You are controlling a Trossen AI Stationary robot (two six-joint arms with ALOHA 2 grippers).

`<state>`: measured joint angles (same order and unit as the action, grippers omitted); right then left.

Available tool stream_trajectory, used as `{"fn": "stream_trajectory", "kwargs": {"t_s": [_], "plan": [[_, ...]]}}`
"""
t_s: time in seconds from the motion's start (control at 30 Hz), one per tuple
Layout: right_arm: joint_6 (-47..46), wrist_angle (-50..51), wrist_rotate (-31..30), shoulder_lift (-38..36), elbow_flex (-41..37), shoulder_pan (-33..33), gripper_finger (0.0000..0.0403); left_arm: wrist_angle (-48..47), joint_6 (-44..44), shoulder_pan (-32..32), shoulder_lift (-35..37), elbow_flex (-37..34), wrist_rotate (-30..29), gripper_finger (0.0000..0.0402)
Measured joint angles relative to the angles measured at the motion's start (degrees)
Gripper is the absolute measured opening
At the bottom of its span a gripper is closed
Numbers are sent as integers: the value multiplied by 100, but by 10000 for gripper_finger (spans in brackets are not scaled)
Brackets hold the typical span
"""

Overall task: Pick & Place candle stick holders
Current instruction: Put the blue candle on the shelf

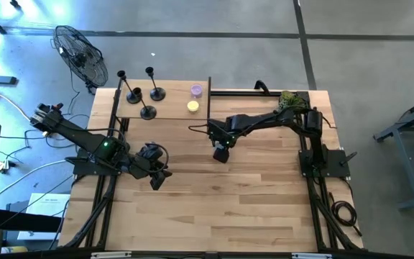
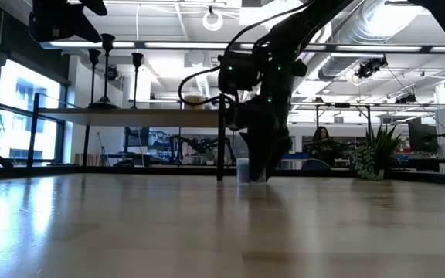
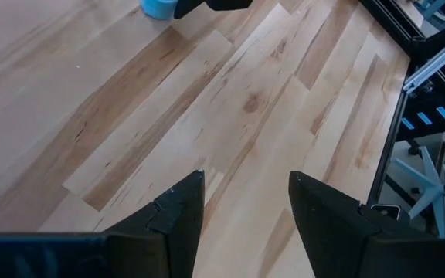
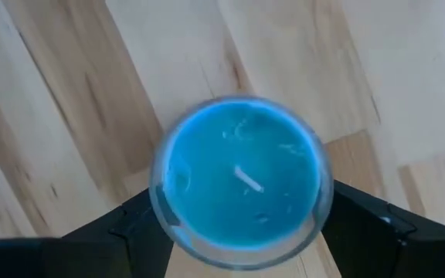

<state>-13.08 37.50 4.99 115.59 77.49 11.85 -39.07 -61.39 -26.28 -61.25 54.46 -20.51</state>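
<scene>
High view shows three black holders (image 1: 144,93) standing close together on a raised shelf (image 1: 171,108) at the back left of the counter (image 1: 207,208). A purple candle (image 1: 196,91) and a yellow candle (image 1: 192,106) sit on the shelf too. The right tool (image 1: 222,154) is low at the middle of the counter, its fingers (image 4: 361,224) on both sides of a blue candle (image 4: 242,181). The left tool (image 3: 246,208) hangs open over bare wood.
</scene>
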Motion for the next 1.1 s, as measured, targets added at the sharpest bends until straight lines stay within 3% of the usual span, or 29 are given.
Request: {"fn": "stream_trajectory", "kwargs": {"t_s": [0.5, 0.73, 1.1], "plan": [[51, -316, -15, 0, 2, -2, 274, -2, 0, 0, 0, 0, -2, 186], [74, -315, -45, -4, 9, 8, 222, -4, 0, 2, 0, 0, -4, 186], [205, -291, -62, -7, 9, 0, 221, 0, 74, 0, 0, 0, -6, 186]]}}
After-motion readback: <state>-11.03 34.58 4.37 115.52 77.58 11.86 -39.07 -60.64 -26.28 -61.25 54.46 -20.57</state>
